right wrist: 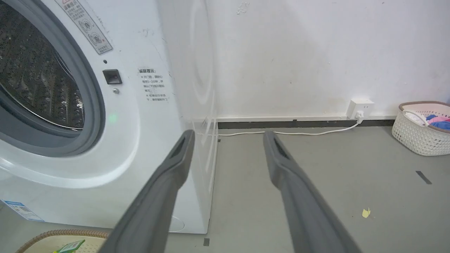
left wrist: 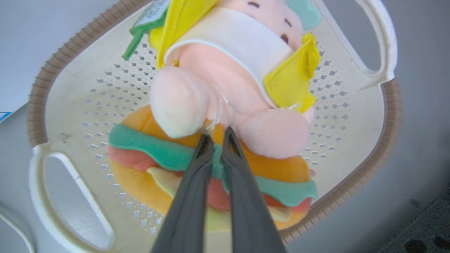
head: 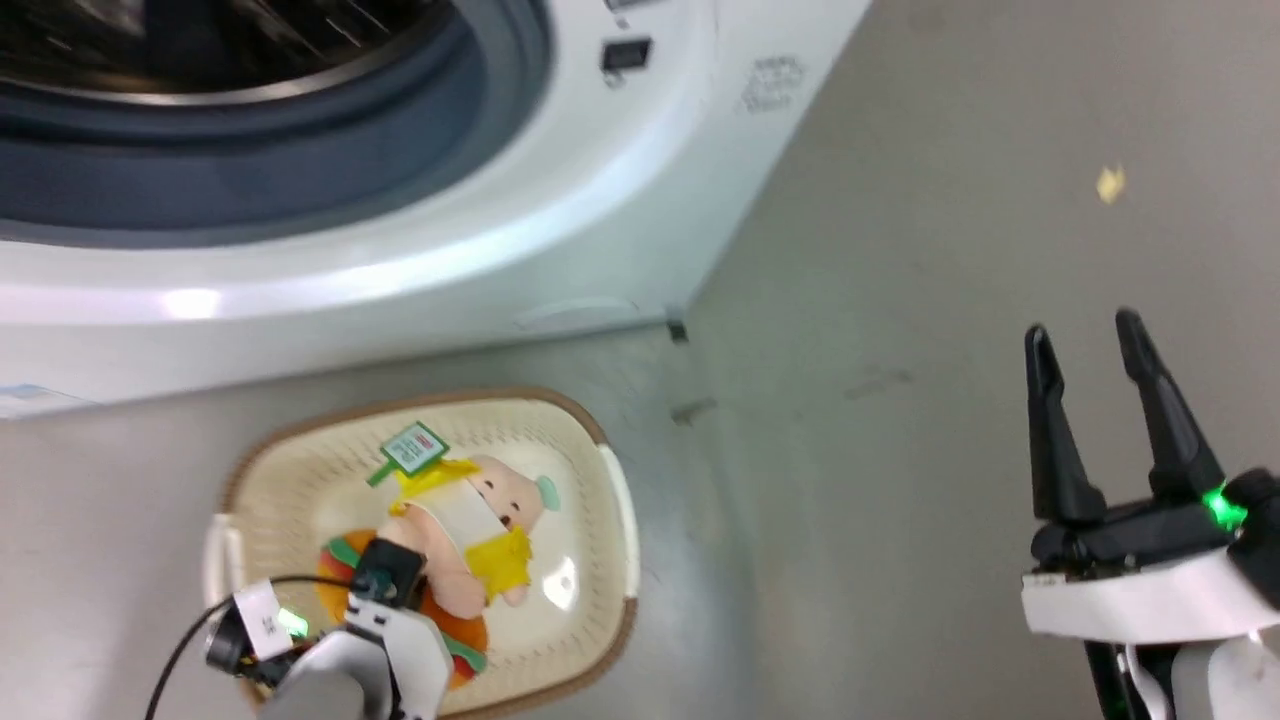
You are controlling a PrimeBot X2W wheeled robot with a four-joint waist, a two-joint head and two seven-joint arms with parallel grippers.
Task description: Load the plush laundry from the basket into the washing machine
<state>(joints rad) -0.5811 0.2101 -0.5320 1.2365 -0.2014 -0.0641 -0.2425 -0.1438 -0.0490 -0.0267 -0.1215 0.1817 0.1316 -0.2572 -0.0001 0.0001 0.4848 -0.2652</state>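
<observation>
The left gripper (left wrist: 216,136) has its jaws drawn almost together, pinching a fold of the plush laundry (left wrist: 218,80) where the pig's legs meet the hamburger's top bun and green layer. The toy lies inside the basket (left wrist: 390,133), head toward the far handle, its green tag against the rim. The basket sits on the grey floor (head: 900,300) just in front of the washing machine (head: 500,230), whose porthole stands open. The right gripper (head: 1082,330) hangs over bare floor to the machine's right, jaws spread wide and holding nothing.
</observation>
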